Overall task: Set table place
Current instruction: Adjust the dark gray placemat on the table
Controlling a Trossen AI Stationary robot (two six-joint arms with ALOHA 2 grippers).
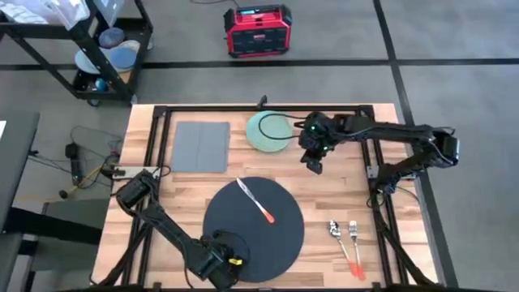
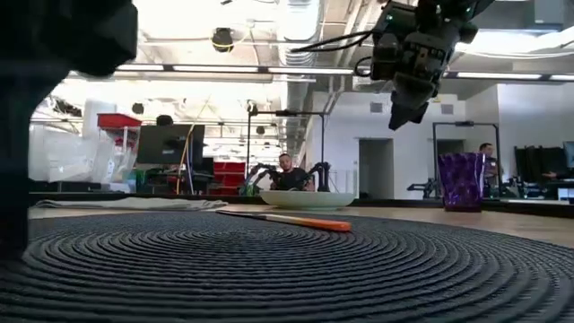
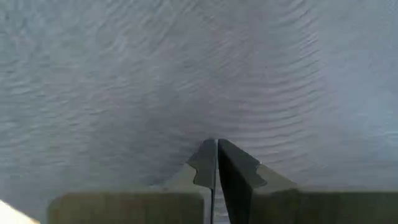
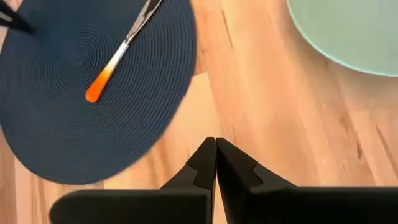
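The round dark woven placemat (image 1: 268,239) lies on the light-wood table (image 1: 357,195) near its front edge. A knife with an orange handle (image 1: 256,202) rests on the placemat's far part. My left gripper (image 3: 216,144) is shut, low over the placemat's near left rim (image 1: 212,253). My right gripper (image 1: 314,165) is shut and hangs in the air above bare wood, between the pale green plate (image 1: 269,131) and the placemat (image 4: 93,106). It holds nothing. My left gripper points its shut fingers (image 3: 205,163) at the placemat's woven surface (image 3: 186,81) close in front of them. I cannot tell whether the tips touch the mat.
A grey napkin (image 1: 201,146) lies at the far left of the table, next to the plate. A spoon and a fork with orange handles (image 1: 347,243) lie right of the placemat. A purple cup (image 2: 461,179) stands at the back in the low view. A person sits in the room beyond.
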